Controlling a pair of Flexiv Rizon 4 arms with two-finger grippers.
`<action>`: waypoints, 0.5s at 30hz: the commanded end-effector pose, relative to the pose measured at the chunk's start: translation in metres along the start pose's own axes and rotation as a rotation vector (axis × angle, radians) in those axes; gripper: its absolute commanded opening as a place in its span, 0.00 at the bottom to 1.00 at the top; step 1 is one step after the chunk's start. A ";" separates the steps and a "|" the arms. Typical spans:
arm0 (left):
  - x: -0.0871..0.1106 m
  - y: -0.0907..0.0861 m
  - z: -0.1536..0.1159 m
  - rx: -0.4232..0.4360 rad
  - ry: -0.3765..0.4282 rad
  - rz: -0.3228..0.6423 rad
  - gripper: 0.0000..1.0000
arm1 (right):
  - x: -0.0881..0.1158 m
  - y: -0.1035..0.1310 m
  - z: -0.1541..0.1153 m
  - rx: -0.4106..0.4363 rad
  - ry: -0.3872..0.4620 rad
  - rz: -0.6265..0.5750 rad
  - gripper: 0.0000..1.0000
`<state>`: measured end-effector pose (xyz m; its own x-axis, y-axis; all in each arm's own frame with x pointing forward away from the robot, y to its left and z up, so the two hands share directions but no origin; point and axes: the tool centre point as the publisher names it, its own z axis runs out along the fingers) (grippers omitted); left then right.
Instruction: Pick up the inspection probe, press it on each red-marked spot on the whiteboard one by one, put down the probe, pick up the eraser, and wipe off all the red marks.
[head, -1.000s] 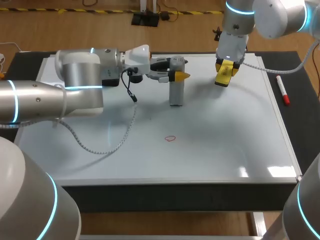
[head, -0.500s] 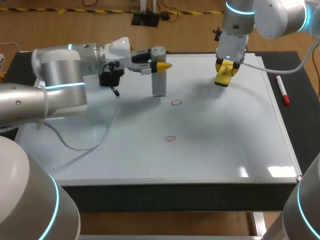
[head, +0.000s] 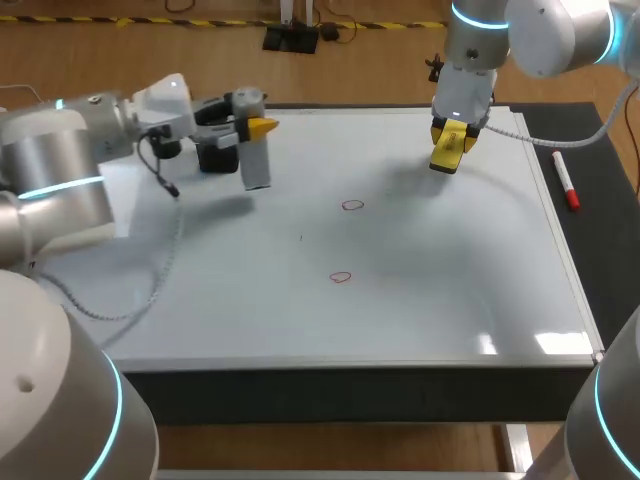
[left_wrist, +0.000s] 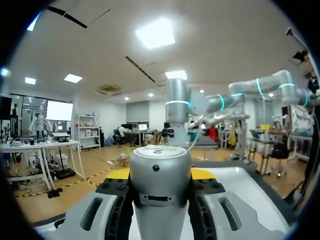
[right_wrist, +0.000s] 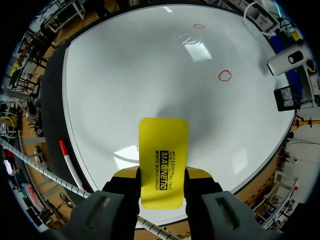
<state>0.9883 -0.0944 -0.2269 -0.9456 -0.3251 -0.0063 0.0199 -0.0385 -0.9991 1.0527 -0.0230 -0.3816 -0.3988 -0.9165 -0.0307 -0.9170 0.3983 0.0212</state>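
two red marks (head: 352, 205) on whiteboard (head: 450, 310) (glossy); left claw (head: 251, 121) grips probe (head: 257, 168), right claw (right_wrist: 162, 174) eraser (right_wrist: 163, 145).

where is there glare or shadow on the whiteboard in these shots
Head view: glare patches on the whiteboard near its front right corner, soft shadow under the eraser. Right wrist view: a ceiling-light reflection ahead of the eraser, dim shadow just past its tip. Left wrist view: the probe hides most of the whiteboard.

probe (left_wrist: 160, 190): lower end cut off | black block (head: 213, 158): probably partly behind left hand (head: 252, 125) | dark speck (head: 300, 237): too small to tell
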 end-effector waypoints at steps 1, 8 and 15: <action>0.008 -0.008 -0.058 -0.003 -0.120 0.003 0.00 | 0.000 -0.001 -0.001 0.001 0.004 -0.002 0.00; 0.006 -0.006 -0.107 -0.008 -0.201 0.006 0.00 | 0.000 -0.001 -0.001 0.001 0.004 -0.002 0.00; 0.004 -0.004 -0.144 -0.019 -0.256 0.009 0.00 | 0.000 -0.001 -0.001 0.001 0.004 -0.002 0.00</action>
<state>0.9583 0.0169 -0.2325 -0.8699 -0.4931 -0.0057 0.0163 -0.0172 -0.9997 1.0527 -0.0230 -0.3816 -0.3988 -0.9165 -0.0307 -0.9170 0.3983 0.0212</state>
